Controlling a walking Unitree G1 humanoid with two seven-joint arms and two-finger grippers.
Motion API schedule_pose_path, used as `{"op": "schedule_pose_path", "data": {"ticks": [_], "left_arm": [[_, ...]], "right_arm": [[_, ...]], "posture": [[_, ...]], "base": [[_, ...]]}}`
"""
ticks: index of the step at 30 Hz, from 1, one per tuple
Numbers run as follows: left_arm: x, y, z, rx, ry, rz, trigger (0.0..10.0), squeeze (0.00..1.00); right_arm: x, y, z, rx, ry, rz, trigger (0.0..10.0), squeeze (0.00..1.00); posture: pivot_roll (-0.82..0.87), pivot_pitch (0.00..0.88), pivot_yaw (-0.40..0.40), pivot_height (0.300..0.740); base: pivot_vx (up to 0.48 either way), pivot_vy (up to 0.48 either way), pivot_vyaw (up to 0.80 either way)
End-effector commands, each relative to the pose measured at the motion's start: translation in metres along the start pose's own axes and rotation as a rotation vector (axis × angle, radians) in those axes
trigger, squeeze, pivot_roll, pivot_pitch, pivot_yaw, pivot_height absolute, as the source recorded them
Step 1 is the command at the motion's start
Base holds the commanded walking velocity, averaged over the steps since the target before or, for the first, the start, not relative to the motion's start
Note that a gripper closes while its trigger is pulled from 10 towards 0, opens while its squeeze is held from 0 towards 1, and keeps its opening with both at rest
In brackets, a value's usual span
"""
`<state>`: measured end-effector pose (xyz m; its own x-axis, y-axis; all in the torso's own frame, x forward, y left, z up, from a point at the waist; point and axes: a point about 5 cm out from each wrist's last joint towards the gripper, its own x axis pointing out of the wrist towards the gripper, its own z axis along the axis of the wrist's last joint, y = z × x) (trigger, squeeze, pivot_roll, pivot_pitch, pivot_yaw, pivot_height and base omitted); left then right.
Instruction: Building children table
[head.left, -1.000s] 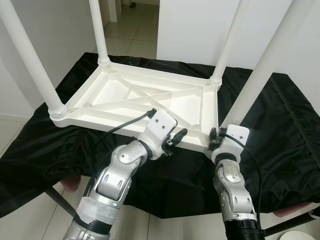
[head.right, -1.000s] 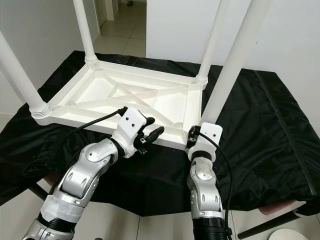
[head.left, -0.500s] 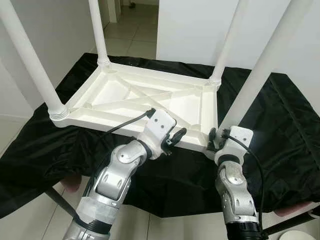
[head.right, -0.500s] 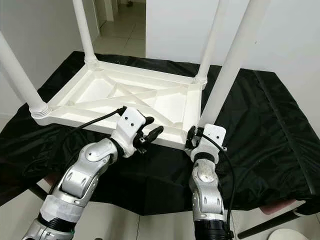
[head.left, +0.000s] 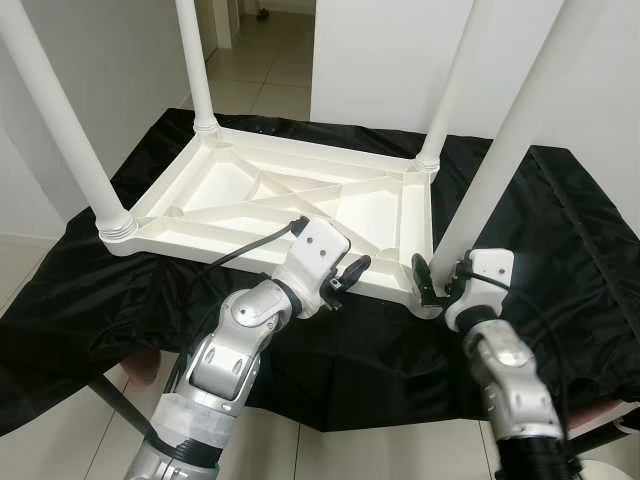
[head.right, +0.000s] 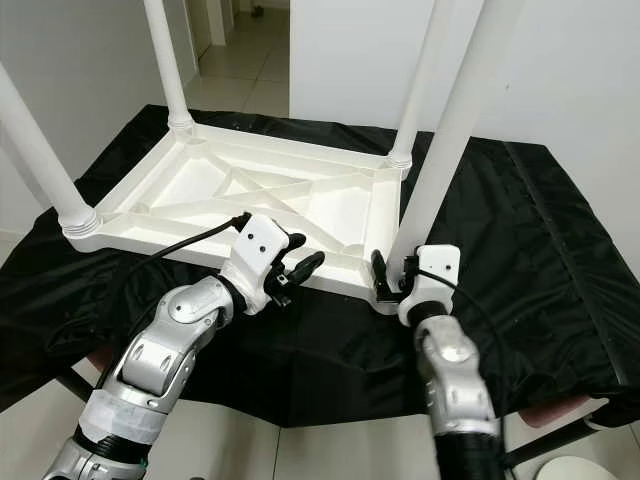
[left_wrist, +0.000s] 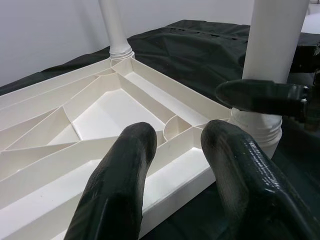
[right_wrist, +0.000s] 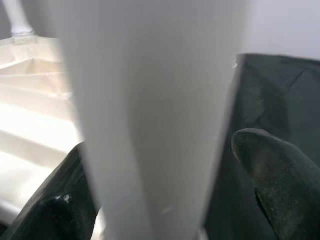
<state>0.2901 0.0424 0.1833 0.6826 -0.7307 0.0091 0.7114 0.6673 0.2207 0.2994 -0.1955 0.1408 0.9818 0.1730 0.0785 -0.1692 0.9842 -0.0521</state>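
- The tabletop (head.left: 290, 205) lies upside down on the black cloth (head.left: 560, 240) over the counter, with all four legs standing up from its corners.
- The right claw (head.left: 437, 283) sits at the base of the near-right leg (head.left: 490, 170), its fingers on either side of the post; the wrist view shows the post between them, but contact cannot be told for sure.
- Over the last second the right wrist has swung outward to the robot's right while the claw stayed at the leg's base, which suggests a turn to screw the leg in.
- The left claw (head.left: 345, 275) has barely moved, fingers apart, hovering at the tabletop's near rim beside that corner.
- Judged from this, the last leg is being tightened; assembly looks nearly done.
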Motion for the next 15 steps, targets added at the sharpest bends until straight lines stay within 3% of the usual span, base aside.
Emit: {"op": "schedule_pose_path", "data": {"ticks": [1, 9, 15], "left_arm": [[0.001, 0.003, 0.000, 0.013, 0.000, 0.035, 10.0, 0.00], [0.002, 0.004, 0.001, 0.015, -0.001, 0.035, 10.0, 0.00], [0.002, 0.005, 0.001, 0.016, 0.001, 0.042, 10.0, 0.00]], "right_arm": [[0.001, 0.000, -0.003, 0.002, 0.011, 0.049, 10.0, 0.00], [0.010, 0.002, -0.010, -0.084, 0.076, 0.325, 10.0, 0.00], [0.020, -0.001, -0.015, -0.128, 0.123, 0.367, 10.0, 0.00]], "posture": [[0.05, 0.000, -0.029, 0.740], [0.05, 0.000, -0.017, 0.740], [0.05, 0.000, -0.017, 0.740]], "base": [[0.000, 0.000, 0.00], [0.000, 0.000, 0.00], [0.000, 0.000, 0.00]]}}
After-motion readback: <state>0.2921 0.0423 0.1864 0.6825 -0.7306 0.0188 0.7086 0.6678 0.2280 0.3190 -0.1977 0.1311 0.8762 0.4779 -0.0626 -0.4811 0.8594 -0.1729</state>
